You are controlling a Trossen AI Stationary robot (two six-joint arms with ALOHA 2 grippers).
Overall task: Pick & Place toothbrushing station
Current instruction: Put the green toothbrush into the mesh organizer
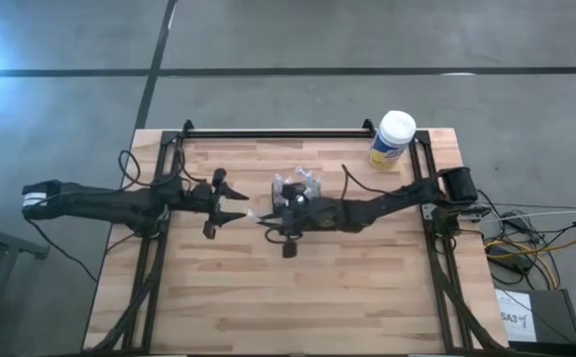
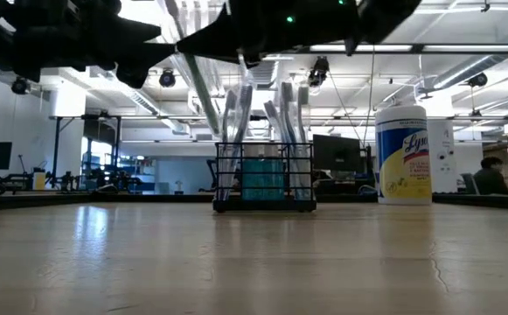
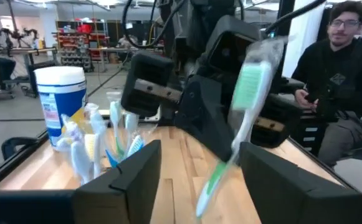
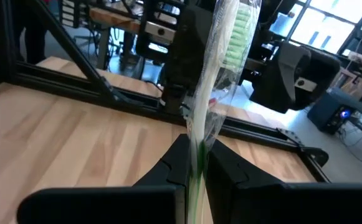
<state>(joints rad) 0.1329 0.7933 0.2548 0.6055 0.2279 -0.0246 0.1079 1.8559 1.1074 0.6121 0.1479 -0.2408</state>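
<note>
The toothbrushing station (image 2: 265, 179), a small black slatted caddy with several wrapped toothbrushes standing in it, sits mid-table (image 1: 297, 184). Just near of it my right gripper (image 4: 197, 146) (image 1: 266, 214) is shut on a clear-wrapped green toothbrush (image 3: 246, 106). My left gripper (image 3: 199, 149) (image 1: 240, 206) faces it from the left, open. Its two fingers stand just short of the toothbrush's handle without touching it. My right gripper pinches the toothbrush's handle (image 4: 199, 130) between its two fingertips, wrapper and all. The fingers come level from the table's right and lie across the brush. The brush is lifted clear of the table and tilted, its green head (image 4: 235, 37) up.
A yellow wipes canister with a white lid (image 1: 393, 139) (image 2: 402, 153) stands at the far right of the table. A black frame rail (image 1: 278, 131) runs along the far edge. A seated person (image 3: 336, 68) shows beyond the table's right side.
</note>
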